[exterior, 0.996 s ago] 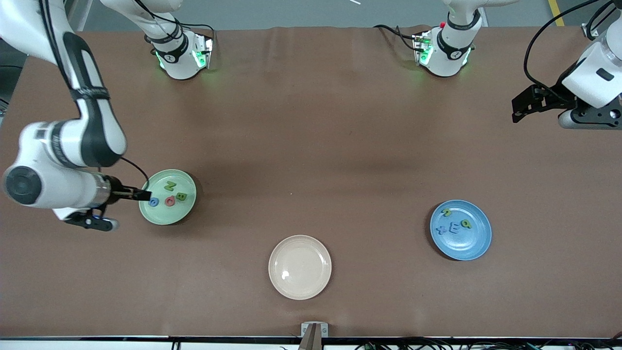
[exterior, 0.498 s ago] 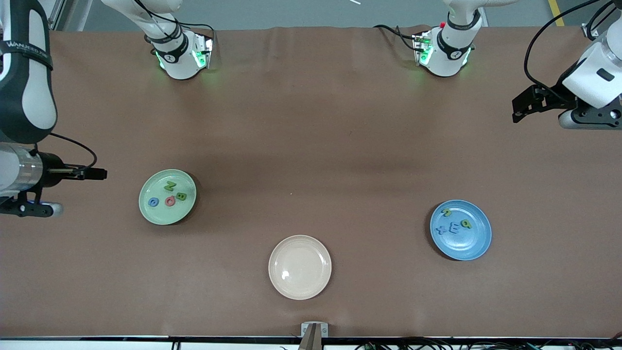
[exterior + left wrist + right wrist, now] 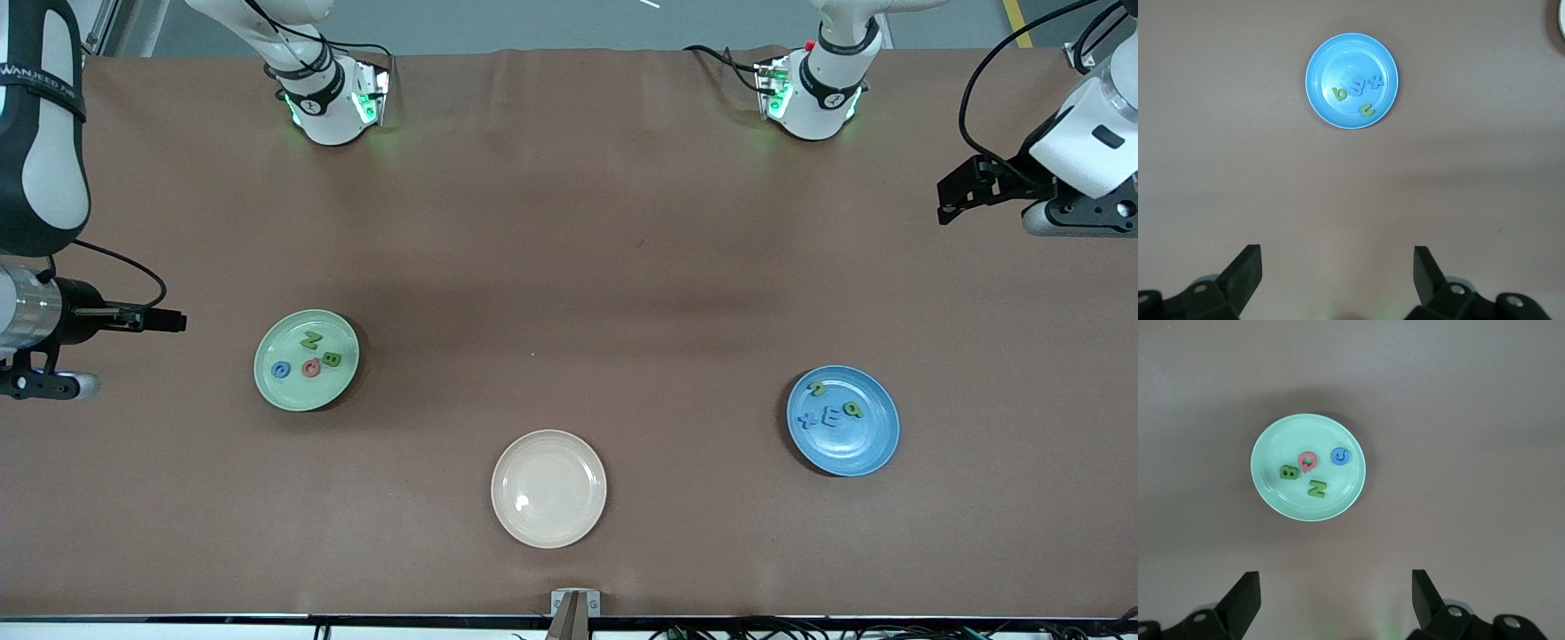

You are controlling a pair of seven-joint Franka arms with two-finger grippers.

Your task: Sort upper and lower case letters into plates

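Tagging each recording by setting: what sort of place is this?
Likely a robotics lab workbench: two arm bases bolted along a brown-covered table, cables trailing at its edges, and staged props, a pale green plate and a blue plate.

A cream plate (image 3: 548,488) sits bare on the brown table cover (image 3: 569,222), at about six o'clock from the table's middle, close to the edge nearest the front camera. At that edge, straight past the plate at six o'clock, a small grey metal bracket (image 3: 575,603) is fixed.
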